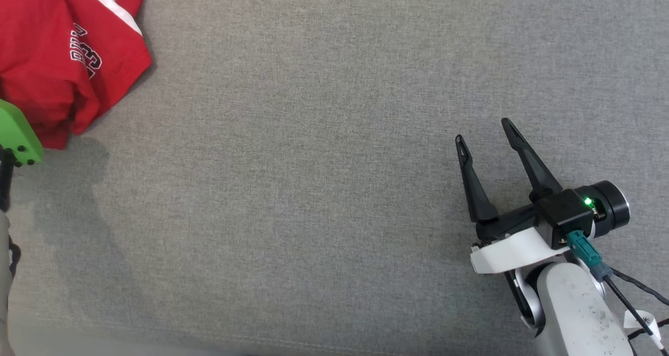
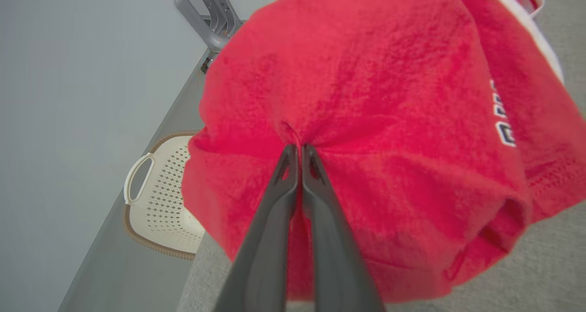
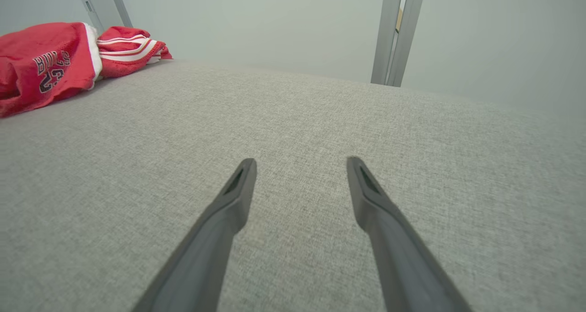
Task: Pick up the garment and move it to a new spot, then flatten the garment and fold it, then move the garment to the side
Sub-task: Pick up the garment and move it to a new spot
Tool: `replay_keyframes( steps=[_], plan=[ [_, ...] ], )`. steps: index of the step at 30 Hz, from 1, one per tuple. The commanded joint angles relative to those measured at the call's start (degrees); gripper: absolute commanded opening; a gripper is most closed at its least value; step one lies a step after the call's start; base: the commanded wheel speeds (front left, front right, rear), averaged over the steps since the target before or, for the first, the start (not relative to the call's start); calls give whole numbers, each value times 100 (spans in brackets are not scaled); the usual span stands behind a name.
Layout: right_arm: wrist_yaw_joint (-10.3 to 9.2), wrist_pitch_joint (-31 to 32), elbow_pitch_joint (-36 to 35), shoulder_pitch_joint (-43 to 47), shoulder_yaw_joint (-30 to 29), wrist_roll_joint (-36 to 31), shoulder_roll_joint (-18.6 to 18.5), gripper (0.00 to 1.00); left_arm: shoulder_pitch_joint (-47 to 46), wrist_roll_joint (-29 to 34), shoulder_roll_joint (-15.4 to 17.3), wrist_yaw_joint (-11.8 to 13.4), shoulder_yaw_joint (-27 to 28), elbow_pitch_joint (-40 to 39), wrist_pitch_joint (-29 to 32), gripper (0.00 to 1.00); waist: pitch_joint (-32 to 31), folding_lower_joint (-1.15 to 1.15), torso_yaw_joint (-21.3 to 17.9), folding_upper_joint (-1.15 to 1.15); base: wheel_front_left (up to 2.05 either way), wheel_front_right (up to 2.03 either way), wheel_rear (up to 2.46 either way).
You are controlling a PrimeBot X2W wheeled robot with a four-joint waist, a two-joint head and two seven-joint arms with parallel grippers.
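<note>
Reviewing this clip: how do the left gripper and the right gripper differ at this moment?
The left gripper is shut, pinching a fold of the red garment; the right gripper is open and holds nothing. The left gripper is at the garment; the right gripper is over the bare grey surface, well apart from the garment. Both have long dark fingers.

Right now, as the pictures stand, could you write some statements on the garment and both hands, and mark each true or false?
1. The left hand is shut on the red Bulls garment. True.
2. The right hand also grips the garment. False: it is open over the grey fabric surface, apart from the garment.
3. The garment lies flat and folded. False: it is bunched up.
4. A cream perforated basket sits beyond the surface's edge. True.
</note>
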Motion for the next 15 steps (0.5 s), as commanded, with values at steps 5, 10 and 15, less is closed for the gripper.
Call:
replay_keyframes(
  steps=[5,10,15],
  plan=[
    [-2,-20,86,22,38,205,-16,100,-194,164,224,-35,-227,-191,-204,0,-461,0,-9,0,0,0,0],
    [-2,-20,159,109,44,426,-16,100,-332,243,344,-54,-526,-578,-298,0,-898,0,-96,0,0,0,0],
    [-2,-20,204,202,14,676,-16,100,-420,238,435,-67,-969,-1110,-137,0,-1304,0,-308,0,0,0,0]
  ],
)
